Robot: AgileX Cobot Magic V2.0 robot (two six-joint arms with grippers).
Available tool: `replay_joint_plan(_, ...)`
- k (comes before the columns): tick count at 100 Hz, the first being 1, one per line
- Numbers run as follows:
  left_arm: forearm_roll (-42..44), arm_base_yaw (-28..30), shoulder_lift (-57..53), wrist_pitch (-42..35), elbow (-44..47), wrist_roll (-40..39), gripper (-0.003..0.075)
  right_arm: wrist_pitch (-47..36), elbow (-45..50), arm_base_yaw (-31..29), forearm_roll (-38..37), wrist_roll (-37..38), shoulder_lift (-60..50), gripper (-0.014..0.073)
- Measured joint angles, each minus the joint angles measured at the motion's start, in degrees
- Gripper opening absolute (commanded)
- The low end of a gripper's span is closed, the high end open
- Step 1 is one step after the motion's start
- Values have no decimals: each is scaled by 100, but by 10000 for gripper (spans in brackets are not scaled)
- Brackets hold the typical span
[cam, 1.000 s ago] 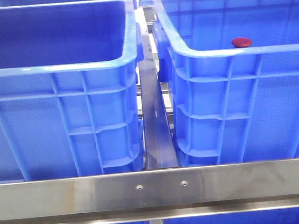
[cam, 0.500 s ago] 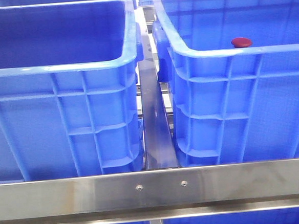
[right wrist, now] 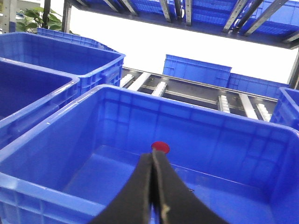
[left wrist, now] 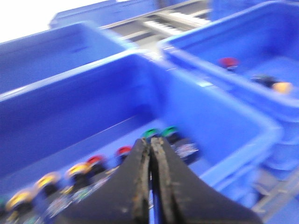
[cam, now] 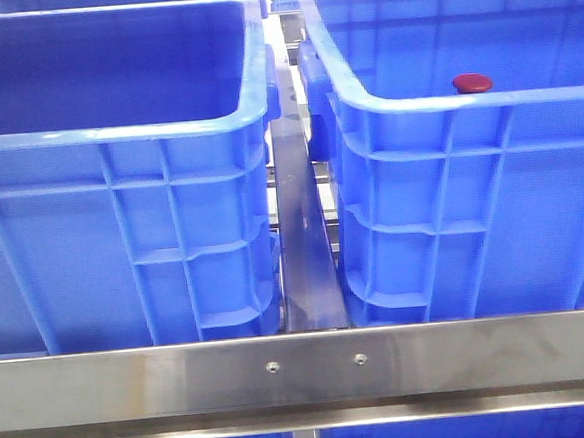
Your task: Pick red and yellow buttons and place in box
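Two large blue ribbed crates stood side by side behind a steel rail [cam: 303,371] in the front view, with a narrow gap and a metal strip between them. The box [cam: 444,103], the crate on the right with the brighter inner wall, held a small round red button [cam: 472,83] that showed just above its near rim, resting against the inner wall. The left crate [cam: 116,136] had a plainer, darker inside in that view. Neither arm appeared in the front view.

In the right wrist view, the right gripper [right wrist: 153,186] hung over the box [right wrist: 56,189] with its two dark fingers pressed together and nothing between them; the red button [right wrist: 160,147] sat just beyond the fingertips, low on the far inner wall.

The left wrist view was blurred. The left gripper [left wrist: 150,179] had its fingers closed tight, holding nothing, above the left crate [left wrist: 84,100], where a row of red, yellow and green buttons [left wrist: 88,165] lay on the floor. The box [left wrist: 219,70] lay beside it, with the red button [left wrist: 229,62] and a yellowish piece [left wrist: 282,87] inside, too blurred to identify
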Motion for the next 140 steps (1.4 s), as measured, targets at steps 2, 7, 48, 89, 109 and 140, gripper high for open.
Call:
replay_joint_plan(2,136,96,-58,-14,70,-219,-20,0,0,0,0,0,0,-69)
replay_joint_plan(7,439,326,-206,-39,247,-696,-20,8,0,0,0,0,0,-69)
replay_joint_plan(48,980,2297,-1660,-114,1464,-1419,-20,21,0,0,0,0,0,-69)
replay_joint_plan(89,989,2951,-2221,-494,2375,-2181,-20,32,4,0,0,0,0,-69)
replay_joint_plan(109,989,2899,-2221,-440,2375,-2164,-20,68,4,0,0,0,0,-69)
replay_joint_plan(140,992,2788,-2221,-282,2375,-1942,-20,80,4,0,0,0,0,-69)
